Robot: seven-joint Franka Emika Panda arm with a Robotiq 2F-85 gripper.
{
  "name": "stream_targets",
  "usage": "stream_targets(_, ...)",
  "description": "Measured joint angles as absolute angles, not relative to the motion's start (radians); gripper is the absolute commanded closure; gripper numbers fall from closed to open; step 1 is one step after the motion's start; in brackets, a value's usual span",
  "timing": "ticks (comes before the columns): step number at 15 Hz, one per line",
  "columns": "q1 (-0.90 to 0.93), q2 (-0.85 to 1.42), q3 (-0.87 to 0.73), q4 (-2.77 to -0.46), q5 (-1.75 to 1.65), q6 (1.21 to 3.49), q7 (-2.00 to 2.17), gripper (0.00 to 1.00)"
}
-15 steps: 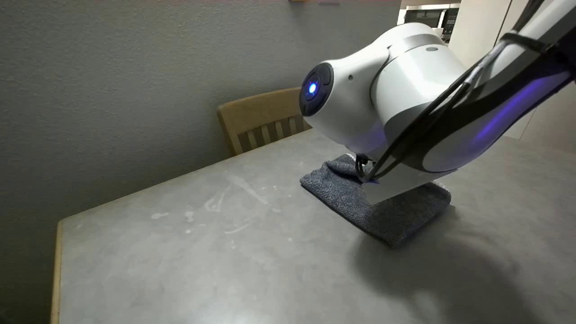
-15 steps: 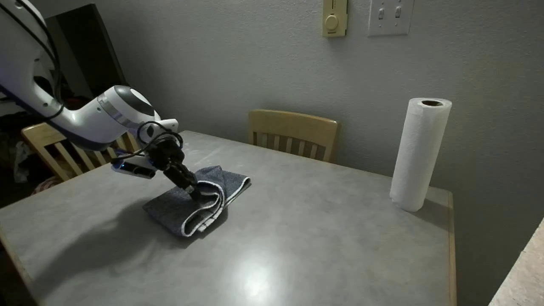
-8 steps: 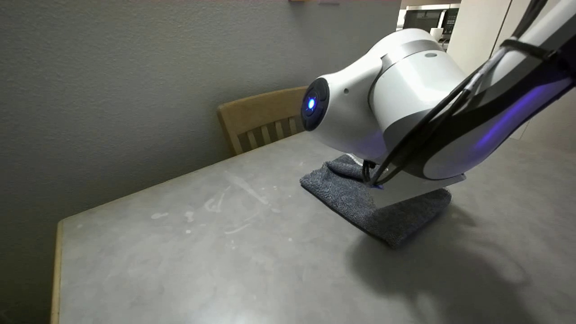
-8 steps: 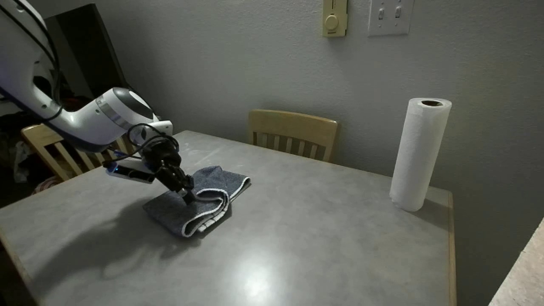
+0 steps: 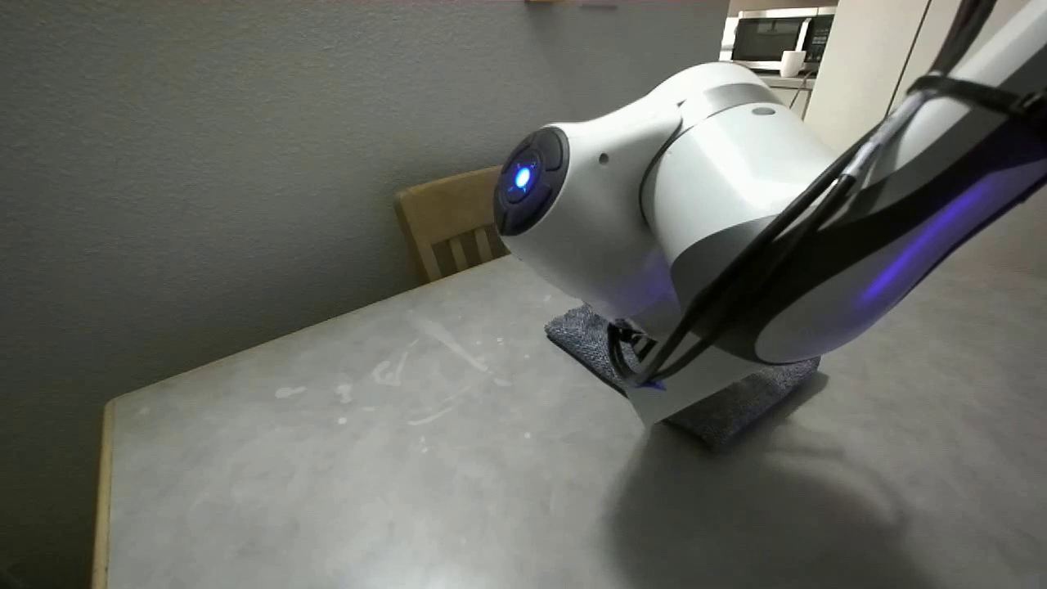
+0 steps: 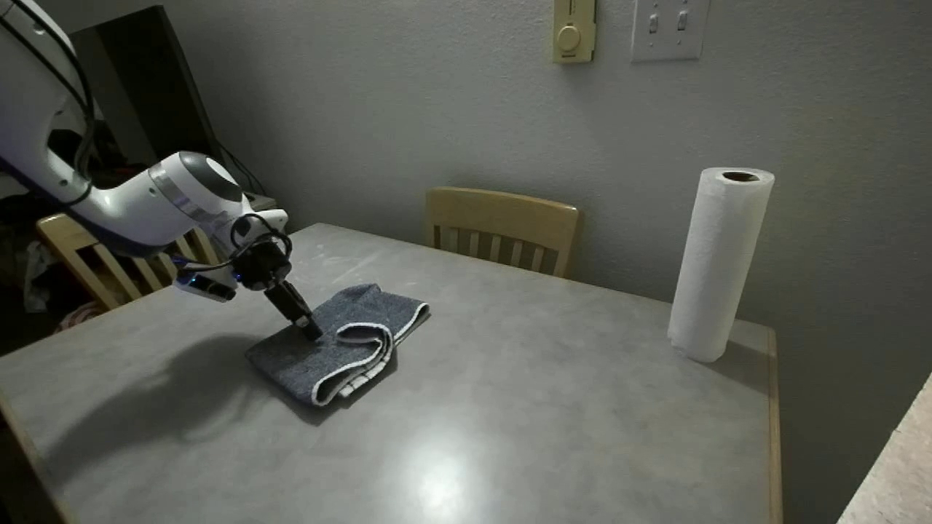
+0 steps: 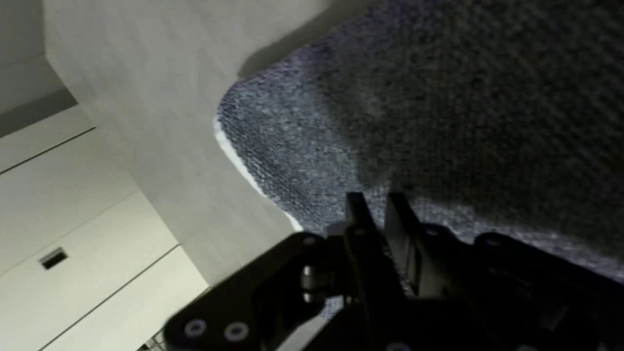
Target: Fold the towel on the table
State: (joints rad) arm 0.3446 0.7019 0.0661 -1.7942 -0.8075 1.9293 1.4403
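Loosely folded, the blue-grey terry towel was laid clear of the edges of the light grey matte table. The black two-fingered gripper was held over the towel, narrowly parted; near one corner a white paper-towel roll was placed.

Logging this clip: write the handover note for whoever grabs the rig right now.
Gripper: narrowly open, tips at the towel; contact unclear, no cloth visibly pinched.
Where: towel lies in layers on the table, its white-trimmed edge curled into loops in an exterior view.
Done: towel folded over, at least in part.
Left: probably flatten the loops and line up the layers, then back off.
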Motion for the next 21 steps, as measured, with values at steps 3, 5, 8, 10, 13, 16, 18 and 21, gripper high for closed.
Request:
stream_targets(3, 0.34, 0.701, 0.091, -1.779, -0.787, 2.046, 1.359, 0.56)
stream_targets(5, 0.34, 0.702, 0.107, -1.763, -0.756, 2.094, 1.304, 0.18)
stream_targets(8, 0.35, 0.702, 0.103, -1.753, -0.751, 2.096, 1.3, 0.0)
stream_targets(10, 0.369, 0.702, 0.086, -1.745, -0.743, 2.062, 1.35, 0.0)
stream_targets(13, 0.403, 0.702, 0.055, -1.724, -0.726, 1.946, 1.462, 0.0)
stream_targets(16, 0.416, 0.701, 0.034, -1.72, -0.722, 1.857, 1.602, 0.0)
stream_targets(18, 0.415, 0.702, 0.022, -1.73, -0.729, 1.829, 1.658, 0.0)
stream_targets(21, 0.408, 0.703, 0.011, -1.764, -0.786, 1.836, 1.679, 0.0)
